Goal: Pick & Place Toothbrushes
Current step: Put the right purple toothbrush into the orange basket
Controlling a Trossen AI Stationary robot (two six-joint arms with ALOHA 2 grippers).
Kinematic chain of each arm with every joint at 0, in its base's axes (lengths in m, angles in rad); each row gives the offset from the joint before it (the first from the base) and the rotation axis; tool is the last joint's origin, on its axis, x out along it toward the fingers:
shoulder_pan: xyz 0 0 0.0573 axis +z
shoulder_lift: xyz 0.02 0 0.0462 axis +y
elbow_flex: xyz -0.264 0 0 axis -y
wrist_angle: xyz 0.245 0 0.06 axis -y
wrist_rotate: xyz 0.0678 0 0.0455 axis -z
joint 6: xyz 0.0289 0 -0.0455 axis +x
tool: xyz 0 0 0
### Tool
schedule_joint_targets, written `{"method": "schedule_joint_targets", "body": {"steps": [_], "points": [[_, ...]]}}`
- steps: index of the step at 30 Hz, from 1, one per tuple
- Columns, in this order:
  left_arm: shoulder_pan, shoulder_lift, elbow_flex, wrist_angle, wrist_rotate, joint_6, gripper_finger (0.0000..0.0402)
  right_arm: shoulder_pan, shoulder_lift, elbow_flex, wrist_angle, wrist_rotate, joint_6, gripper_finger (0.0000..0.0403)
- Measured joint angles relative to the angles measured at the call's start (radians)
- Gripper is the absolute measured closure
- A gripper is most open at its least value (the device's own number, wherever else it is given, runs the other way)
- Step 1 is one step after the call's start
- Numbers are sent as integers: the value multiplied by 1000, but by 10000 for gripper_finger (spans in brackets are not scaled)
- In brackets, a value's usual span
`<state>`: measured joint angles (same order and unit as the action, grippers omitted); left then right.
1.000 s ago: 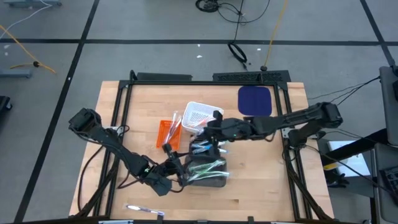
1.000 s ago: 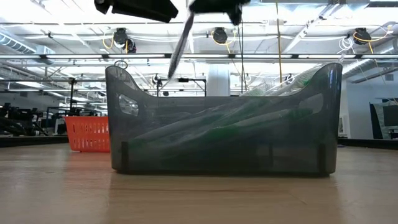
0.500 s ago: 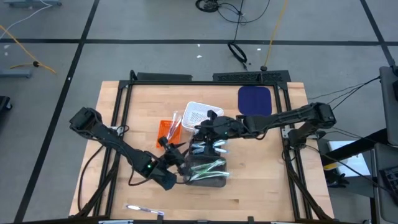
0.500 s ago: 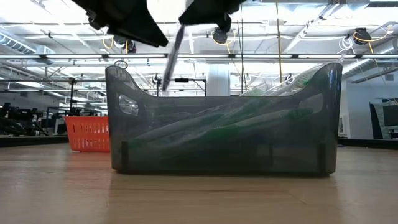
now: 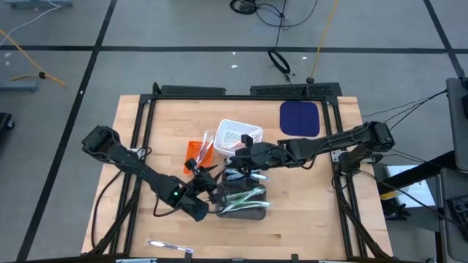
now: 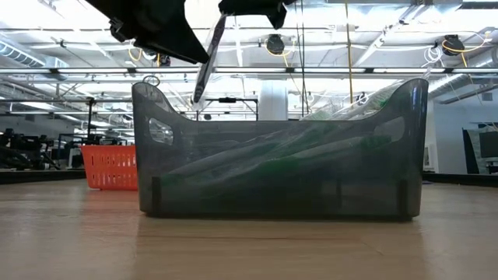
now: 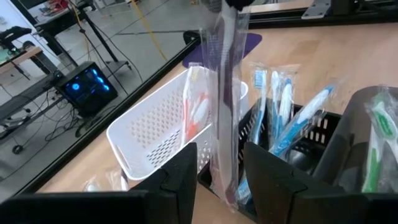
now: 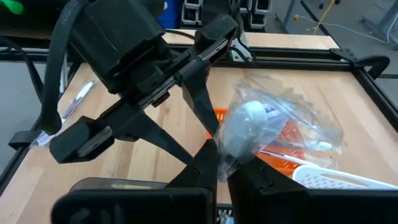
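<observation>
A toothbrush in a clear wrapper [image 7: 224,74] hangs from my right gripper [image 8: 222,168], which is shut on its upper end above the grey bin's [image 6: 280,167] left end. In the low view the toothbrush [image 6: 207,62] slants down from the right gripper [image 6: 249,6]. My left gripper [image 7: 219,152] is open. Its two fingers stand on either side of the toothbrush's lower part, and I cannot tell whether they touch it. Green toothbrushes [image 7: 379,130] lie in the grey bin, and blue ones [image 7: 280,118] in a black bin [image 5: 240,175]. My right gripper pinches the clear wrapper's upper end [image 8: 227,149] between its two fingers, beside the white brush head [image 8: 245,118]. The toothbrush hangs below the fingers, slanted and lifted clear of the bins.
A white basket [image 5: 238,135] holding an orange toothbrush [image 7: 196,106] stands behind the black bin. An orange basket [image 5: 194,155] is to its left and a blue mat [image 5: 300,117] at the far right. One wrapped toothbrush [image 5: 170,247] lies near the table's front edge.
My right gripper has carried the hanging toothbrush toward the table's left. My left gripper has swung toward the far edge and turned at the wrist, and its fingers now stand on either side of the toothbrush's lower part.
</observation>
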<state>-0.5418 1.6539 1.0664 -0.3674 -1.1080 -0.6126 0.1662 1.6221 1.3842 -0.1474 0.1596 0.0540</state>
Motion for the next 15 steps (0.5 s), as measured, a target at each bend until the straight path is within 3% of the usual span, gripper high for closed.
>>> {"method": "schedule_joint_targets", "body": {"steps": [15], "points": [[63,0,0,18,19,-9,268,37,0,0,0,23,-47,395]]}}
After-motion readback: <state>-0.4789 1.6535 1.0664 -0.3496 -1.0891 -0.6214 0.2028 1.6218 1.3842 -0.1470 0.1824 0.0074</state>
